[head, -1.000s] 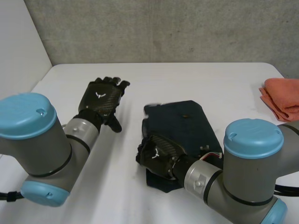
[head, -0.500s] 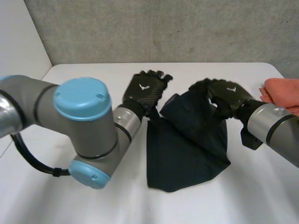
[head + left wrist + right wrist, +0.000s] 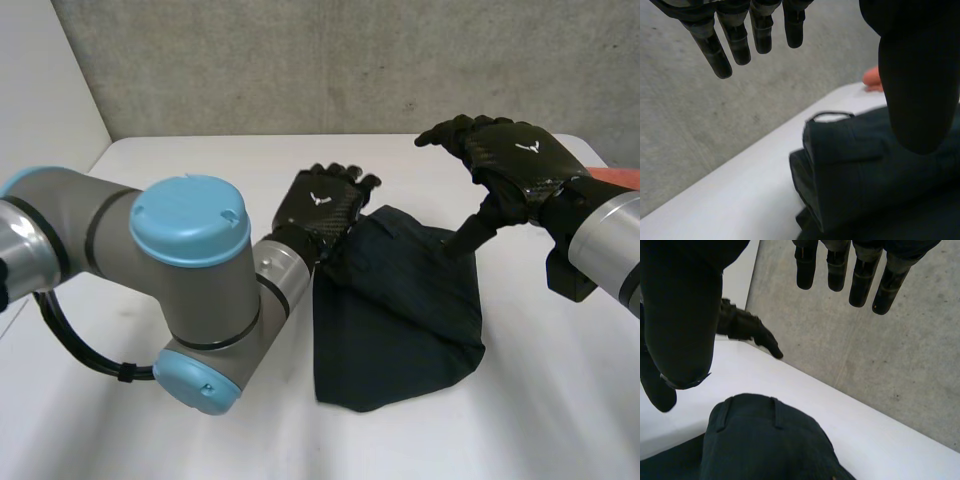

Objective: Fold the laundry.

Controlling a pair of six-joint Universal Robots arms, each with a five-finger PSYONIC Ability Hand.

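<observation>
We find the dark garment (image 3: 400,310) lying limp in the middle of the white table (image 3: 180,180), with both of our hands released.
We judge the garment to be light and soft, with a firmer waistband (image 3: 752,407) and belt loops. It should sag and drag rather than move as one piece, so we would take it at the waistband's corners or along a hem, pinching all layers together. It lies partly doubled over, with its far edge rumpled. Our left hand (image 3: 322,205) sits low at the garment's far left corner, its fingers (image 3: 737,42) straight and apart from the thumb, gripping nothing. Our right hand (image 3: 515,160) hangs raised over the far right corner with its fingers spread and its thumb pointing down toward the cloth, grasping nothing. An orange cloth (image 3: 622,176) lies at the table's right edge.
</observation>
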